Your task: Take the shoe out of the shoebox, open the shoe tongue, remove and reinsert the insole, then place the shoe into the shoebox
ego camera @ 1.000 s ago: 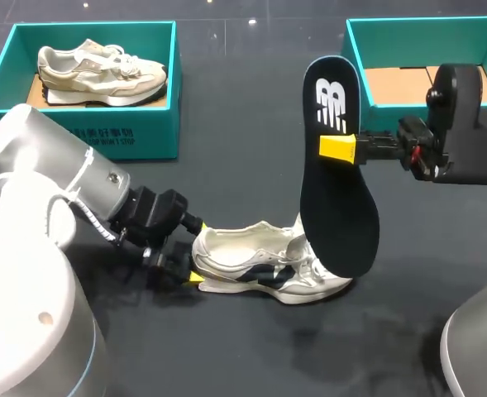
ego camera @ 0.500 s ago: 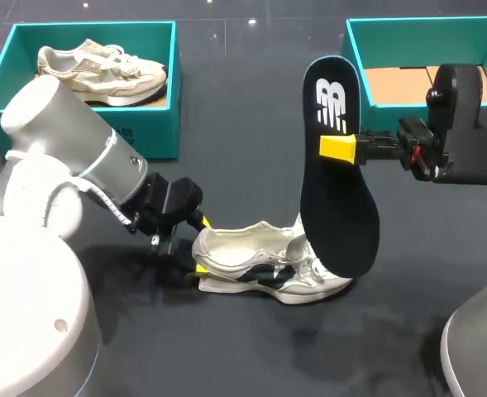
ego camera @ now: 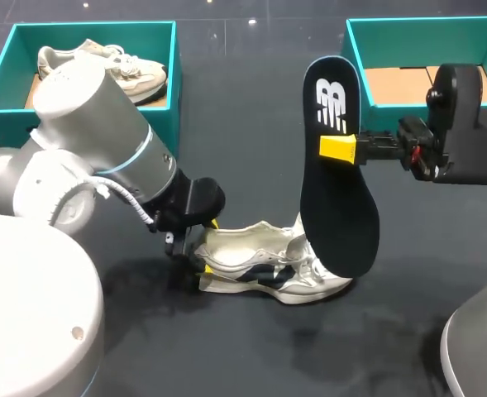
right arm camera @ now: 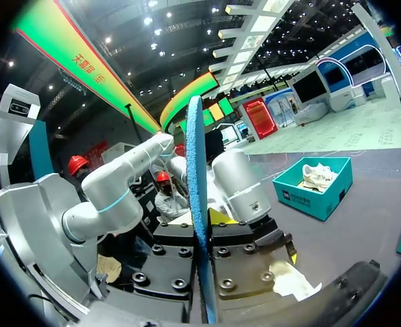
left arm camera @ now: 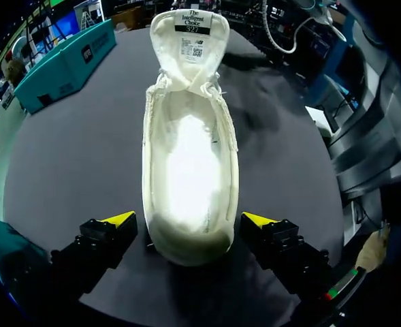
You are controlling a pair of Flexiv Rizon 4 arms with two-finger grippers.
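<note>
Between the left claw's (left arm camera: 188, 219) yellow tips sits the heel of the shoe (left arm camera: 190, 136). The claw is spread wide, one tip on each side of the heel and very near it, and I cannot tell whether either tip touches. The shoe lies on the dark, matte counter (left arm camera: 84, 150), toe pointing away from the claw, with its tongue folded forward so the pale, bare inside shows. Its upper is off-white fabric with dark side stripes and loose laces.

Over the toe end, the right claw (ego camera: 339, 149) is clamped on the insole (ego camera: 340, 207) and holds it upright. It is a long, flat, round-ended slab, black with a white logo on the face seen from the head view. Edge-on from the right wrist it looks blue and grainy.

Two teal boxes stand at the far corners. The left box (ego camera: 94, 26) holds another shoe (ego camera: 140, 70), and the right box (ego camera: 355, 58) shows a brown cardboard floor.

A second ago the left arm (ego camera: 102, 141) lay lower — it has swung up and inward, and its grey joint now covers part of the left box. The claw has gone from low behind the heel to over it. The right arm, insole and shoe have not shifted.
</note>
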